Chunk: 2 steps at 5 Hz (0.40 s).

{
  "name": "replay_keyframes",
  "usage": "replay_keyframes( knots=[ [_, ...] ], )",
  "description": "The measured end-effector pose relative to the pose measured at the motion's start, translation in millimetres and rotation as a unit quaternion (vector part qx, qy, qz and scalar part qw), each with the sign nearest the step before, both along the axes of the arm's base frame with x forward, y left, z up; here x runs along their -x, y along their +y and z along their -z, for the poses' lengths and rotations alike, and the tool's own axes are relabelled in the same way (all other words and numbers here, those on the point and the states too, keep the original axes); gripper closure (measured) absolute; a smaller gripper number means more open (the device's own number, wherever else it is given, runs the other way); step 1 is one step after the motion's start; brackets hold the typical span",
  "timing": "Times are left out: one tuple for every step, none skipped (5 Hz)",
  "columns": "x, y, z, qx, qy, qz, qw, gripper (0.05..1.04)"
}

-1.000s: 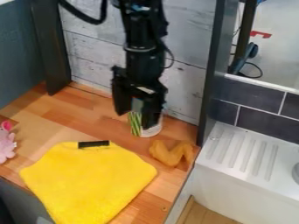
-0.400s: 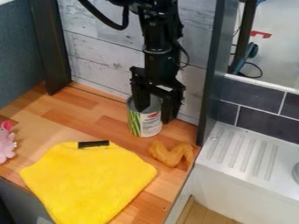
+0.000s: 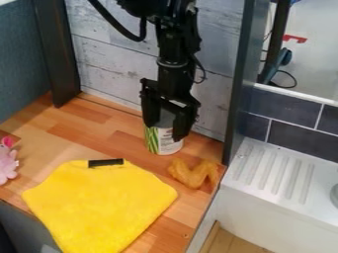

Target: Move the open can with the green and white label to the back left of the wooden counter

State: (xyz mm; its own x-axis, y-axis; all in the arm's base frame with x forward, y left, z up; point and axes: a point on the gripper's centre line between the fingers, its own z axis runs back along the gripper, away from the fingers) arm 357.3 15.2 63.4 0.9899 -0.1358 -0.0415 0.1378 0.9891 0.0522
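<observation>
Nearest lies a yellow cloth (image 3: 99, 202), spread flat on the wooden tabletop (image 3: 59, 126), with a short black strip (image 3: 105, 162) along its far edge. Beyond its right corner sits an orange-brown toy chicken wing (image 3: 194, 173); a pink plush toy (image 3: 7, 160) is at the left edge. Farther back, near the plank wall (image 3: 109, 59), a can (image 3: 161, 141) stands upright on the wood. Its long axis is vertical, its grey upper end points up, and the green-striped part of its label faces the camera's left. It is probably stiff metal, light if empty and heavier if full, with a smooth label that might slip a little; the sides just under the rim look like the best hold, squarely across the round body. The black end effector (image 3: 164, 131) hangs over it, pointing down, its fingers well parted at either side of the can's top; whether they touch it, I cannot tell
</observation>
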Motion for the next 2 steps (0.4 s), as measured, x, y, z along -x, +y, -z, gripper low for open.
replay_keyframes(
  knots=[
    [-7.2, 1.6, 0.7, -0.003, -0.006, -0.002, 1.0, 0.083],
    [-17.1, 2.5, 2.2, -0.005, -0.009, 0.002, 0.9999, 0.083]
  ],
)
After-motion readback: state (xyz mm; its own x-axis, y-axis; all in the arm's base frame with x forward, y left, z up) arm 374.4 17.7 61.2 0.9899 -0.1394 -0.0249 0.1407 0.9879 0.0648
